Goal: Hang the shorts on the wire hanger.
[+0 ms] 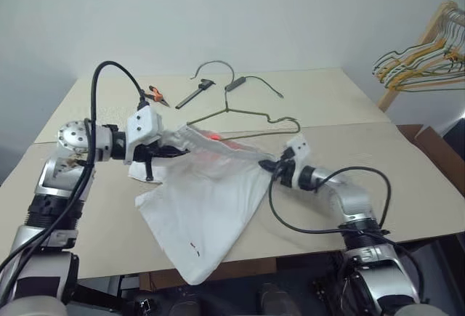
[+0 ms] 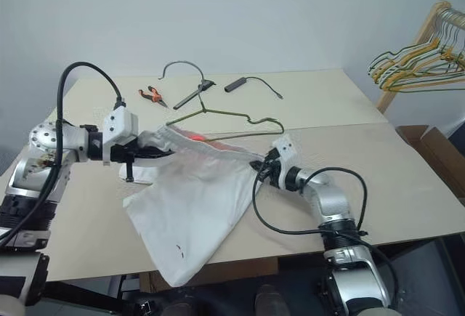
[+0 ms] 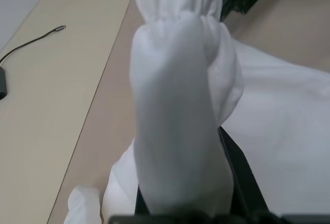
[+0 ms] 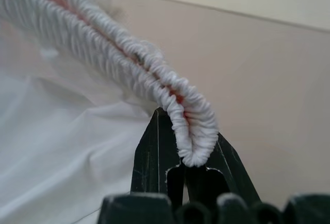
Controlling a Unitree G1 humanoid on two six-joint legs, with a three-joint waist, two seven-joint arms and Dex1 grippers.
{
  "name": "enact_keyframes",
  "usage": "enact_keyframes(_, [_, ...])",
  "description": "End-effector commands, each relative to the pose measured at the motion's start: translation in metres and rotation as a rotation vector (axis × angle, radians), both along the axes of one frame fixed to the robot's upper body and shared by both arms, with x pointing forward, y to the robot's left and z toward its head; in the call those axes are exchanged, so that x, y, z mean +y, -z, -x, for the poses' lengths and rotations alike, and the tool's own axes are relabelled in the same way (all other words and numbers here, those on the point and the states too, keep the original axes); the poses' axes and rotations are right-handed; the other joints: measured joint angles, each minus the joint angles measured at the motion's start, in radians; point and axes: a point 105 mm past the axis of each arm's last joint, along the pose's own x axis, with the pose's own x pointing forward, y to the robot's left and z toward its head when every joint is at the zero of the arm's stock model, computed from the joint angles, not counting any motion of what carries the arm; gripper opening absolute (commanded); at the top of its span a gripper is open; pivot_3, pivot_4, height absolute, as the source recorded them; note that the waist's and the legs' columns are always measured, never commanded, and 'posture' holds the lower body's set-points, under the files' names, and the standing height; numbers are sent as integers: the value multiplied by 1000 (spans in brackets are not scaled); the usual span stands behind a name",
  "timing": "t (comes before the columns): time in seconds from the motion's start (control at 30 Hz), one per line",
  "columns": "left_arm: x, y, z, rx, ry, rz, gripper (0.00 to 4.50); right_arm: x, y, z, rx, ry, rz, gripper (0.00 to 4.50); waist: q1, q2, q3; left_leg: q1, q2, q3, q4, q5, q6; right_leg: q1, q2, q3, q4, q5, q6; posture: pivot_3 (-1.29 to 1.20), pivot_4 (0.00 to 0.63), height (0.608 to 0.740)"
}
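Hem: white thin-cloth shorts (image 1: 211,207) drooping off the table edge.
Grip: left gripper (image 1: 156,152), right gripper (image 1: 276,165) clamped on waistband.
Next: keep waistband taut, carry toward olive-grey wire hanger (image 1: 247,116).

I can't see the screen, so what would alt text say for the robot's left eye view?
Two robot grippers, left gripper and right gripper, hold white shorts stretched by the waistband above a beige table. A wire hanger lies just behind them.

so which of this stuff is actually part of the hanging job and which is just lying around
Part of the job:
- shorts
- wire hanger
- left gripper
- right gripper

Lying about:
- orange-handled pliers
- black cable
- rack of hangers
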Motion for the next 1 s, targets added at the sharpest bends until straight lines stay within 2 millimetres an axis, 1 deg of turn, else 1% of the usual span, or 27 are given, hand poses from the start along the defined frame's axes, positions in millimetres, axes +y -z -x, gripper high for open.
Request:
enact_keyframes(0.03, [6,-2,3,-31,30,-68,0,-15,-32,2,-42,-38,-11,21,0,0,0,0,0,0,0,0,0,0,0,0,0,0,0,-24,0,740])
enact_keyframes(0.13, [9,1,-3,-35,6,-93,0,-23,-42,6,-49,-82,22,21,0,0,0,0,0,0,0,0,0,0,0,0,0,0,0,-31,0,740])
enact_keyframes(0.37, [12,3,-13,-40,-45,-76,0,-34,-53,9,-62,-105,58,21,-1,0,0,0,0,1,0,0,0,0,0,0,0,0,0,-38,0,740])
enact_keyframes(0.53, [16,4,-13,-41,-62,-68,0,-37,-54,11,-61,-112,72,21,-1,0,0,0,0,0,0,0,0,0,0,0,0,0,0,-36,0,740])
enact_keyframes(0.7, [18,1,-13,-42,-88,-11,0,-40,-52,12,-58,-117,85,21,0,0,0,0,0,0,0,0,0,0,0,0,0,0,0,-28,0,740])
enact_keyframes(0.8, [20,4,-11,-39,-84,-17,0,-40,-52,11,-57,-120,86,21,0,0,0,0,0,0,0,0,0,0,0,0,0,0,0,-25,0,740])
enact_keyframes(1.0, [18,-3,-7,-20,-71,82,0,-39,-48,12,-46,-128,91,21,1,0,0,0,0,0,0,0,0,0,0,0,0,0,0,-22,0,740])
